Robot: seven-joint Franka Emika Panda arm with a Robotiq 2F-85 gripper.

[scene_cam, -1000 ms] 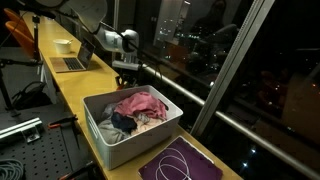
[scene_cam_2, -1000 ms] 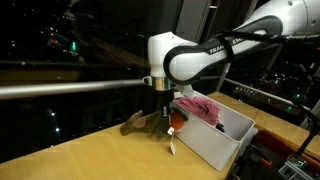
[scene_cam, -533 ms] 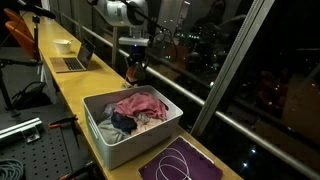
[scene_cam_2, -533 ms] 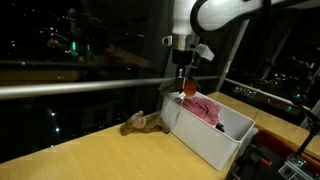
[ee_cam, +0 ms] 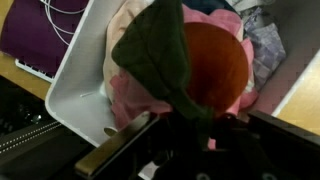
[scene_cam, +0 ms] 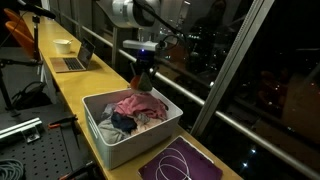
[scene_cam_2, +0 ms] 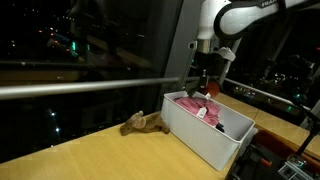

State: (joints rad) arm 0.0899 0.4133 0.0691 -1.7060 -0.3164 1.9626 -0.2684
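Note:
My gripper is opening around a small soft toy, orange-red with a dark green part. It has the toy above the far end of a white bin. The same shows in an exterior view, with the gripper and toy over the bin. In the wrist view the toy fills the middle, above pink clothes in the bin. The jaws are dark and partly hidden by the toy.
A brown stuffed toy lies on the wooden table beside the bin. A purple mat with a white cable lies near the bin's close end. A laptop and a white bowl sit farther along. A window railing runs behind.
The gripper has risen from the table beside the brown stuffed toy with the orange and green soft toy in it and moved sideways to above the bin.

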